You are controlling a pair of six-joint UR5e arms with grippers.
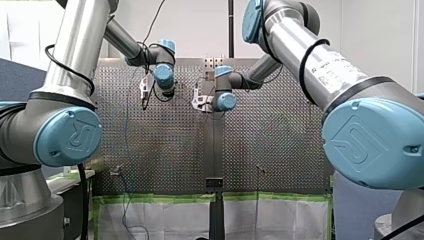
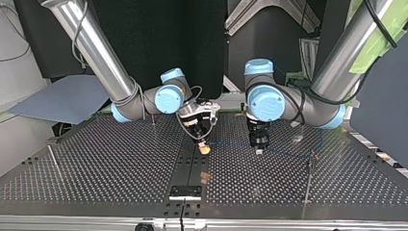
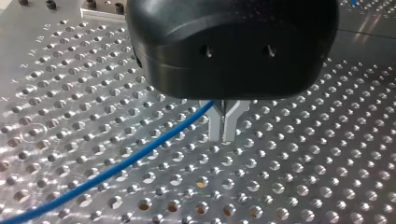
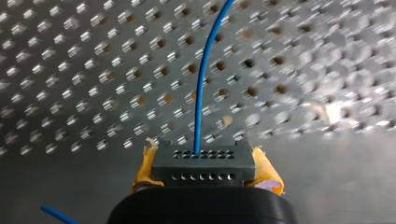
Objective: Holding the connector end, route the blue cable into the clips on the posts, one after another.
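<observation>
Right wrist view: my right gripper (image 4: 203, 161) has its jaws clamped on the black connector (image 4: 201, 170), and the blue cable (image 4: 200, 93) runs ahead over the table (image 4: 70, 70). My left gripper (image 3: 224, 126), jaws together, seems to pinch the cable further along. Pulling apart too hard could strain the cable at the connector or let it slip. On the thin post (image 2: 308, 180) at the top view's right, the clips are too small to see.

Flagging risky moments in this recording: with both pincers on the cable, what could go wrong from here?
The left pincer's narrow metal fingers hold the thin blue cable, which may slip through when pulled. The connector sits between the right pincer's yellow pads; a hard tug could twist it loose. The post stands well aside, so the cable may snag on the way.
</observation>
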